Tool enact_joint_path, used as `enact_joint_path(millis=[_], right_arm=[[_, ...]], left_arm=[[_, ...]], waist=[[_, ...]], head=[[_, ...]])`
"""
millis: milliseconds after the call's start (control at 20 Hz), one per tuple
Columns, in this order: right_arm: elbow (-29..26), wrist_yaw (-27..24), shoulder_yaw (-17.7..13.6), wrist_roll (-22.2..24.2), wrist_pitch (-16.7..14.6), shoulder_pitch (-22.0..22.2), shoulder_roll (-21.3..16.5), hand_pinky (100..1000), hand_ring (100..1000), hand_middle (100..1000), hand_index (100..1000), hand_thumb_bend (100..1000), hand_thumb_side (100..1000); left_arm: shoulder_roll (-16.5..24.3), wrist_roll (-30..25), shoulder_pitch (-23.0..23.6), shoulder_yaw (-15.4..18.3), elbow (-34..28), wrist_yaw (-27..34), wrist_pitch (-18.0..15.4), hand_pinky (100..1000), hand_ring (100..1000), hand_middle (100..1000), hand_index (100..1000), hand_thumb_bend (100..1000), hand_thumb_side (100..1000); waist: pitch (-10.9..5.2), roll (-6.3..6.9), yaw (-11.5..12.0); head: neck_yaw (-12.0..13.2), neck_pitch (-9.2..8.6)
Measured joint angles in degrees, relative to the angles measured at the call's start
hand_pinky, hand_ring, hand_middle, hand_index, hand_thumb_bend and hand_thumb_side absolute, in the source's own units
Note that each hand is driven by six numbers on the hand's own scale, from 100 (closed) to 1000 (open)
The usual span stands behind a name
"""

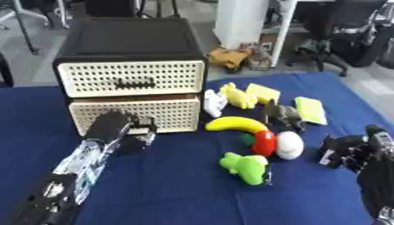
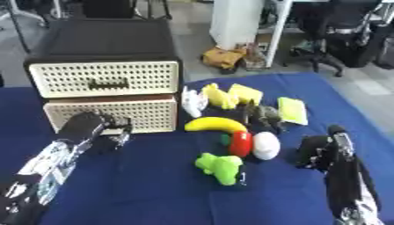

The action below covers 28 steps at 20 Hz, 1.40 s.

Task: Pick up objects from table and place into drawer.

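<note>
**Left hand at the lower drawer, nothing packed yet**

Left hand (image 1: 115,125) is seen pressed up against the front of the lower drawer (image 1: 165,115), fingers curled at about handle height. Whether a handle is actually gripped can't be made out, since the hand covers that spot. That drawer looks pulled out a little compared with the upper drawer (image 1: 127,78), but only slightly, so it's judged as barely opened at best.

Right hand (image 2: 323,151) is parked well above the table on the right, near the toys, with nothing held as far as can be seen; its fingers are too murky to be called open or closed.

Everything to be packed is on the blue table (image 1: 177,189), bunched just right of the cabinet (image 1: 127,41):
- banana (image 1: 235,124), next to the drawer front
- red thing (image 1: 264,142) and white egg shape (image 1: 289,145), touching each other
- green toy (image 1: 246,168), nearest the camera
- grey animal (image 1: 283,115)
- yellow toy (image 1: 238,96) and two flat yellow-green blocks (image 1: 309,110) further back
- small white thing (image 1: 213,103) right by the cabinet corner

So progress is reckoned at close to zero: no object has been lifted, nothing is seen inside a drawer. Getting the drawer properly open is judged the current step, and all the picking and placing is left.
</note>
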Motion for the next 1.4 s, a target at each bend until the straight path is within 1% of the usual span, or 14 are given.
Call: enact_joint_path(millis=[100,450,650,850,1000,1400], right_arm=[[0.0,0.0,0.0,0.0,0.0,0.0,0.0,409,446,443,554,100,1000],[0.0,0.0,0.0,-0.1,-0.1,0.2,0.0,409,446,443,554,100,1000],[0.1,0.0,0.0,-0.1,-0.1,0.2,0.0,409,446,443,554,100,1000],[0.2,0.0,-0.1,-0.1,-0.1,0.2,0.0,409,446,443,554,100,1000],[0.3,0.0,-0.3,-0.1,-0.1,0.3,0.0,409,446,444,554,100,1000],[0.4,0.0,-0.3,-0.2,-0.2,0.6,-0.3,409,446,444,553,100,1000]], left_arm=[[0.0,-0.7,0.7,-0.2,-1.0,0.3,0.3,100,100,100,583,285,1000],[0.0,-3.3,3.0,-1.0,-4.4,1.4,0.7,100,100,100,591,285,1000],[0.0,-4.7,3.6,-1.9,-5.6,2.2,0.3,100,100,100,592,282,1000],[-0.5,-6.1,4.3,-3.1,-6.8,2.9,-0.3,100,100,100,592,280,1000],[-0.5,-7.2,5.1,-3.7,-7.9,3.3,-0.6,100,100,100,592,281,1000],[-0.1,-9.3,7.2,-5.4,-11.4,4.0,-1.0,100,100,100,594,281,1000]], waist=[[-0.12,0.01,0.2],[-0.58,0.32,0.6],[-0.69,0.38,0.6],[-0.97,0.55,0.6],[-1.19,0.84,0.6],[-1.55,1.04,0.9]], head=[[-0.1,0.25],[-0.6,0.29],[-0.7,0.33],[-0.7,0.75],[-0.7,0.87],[-1.1,1.26]])
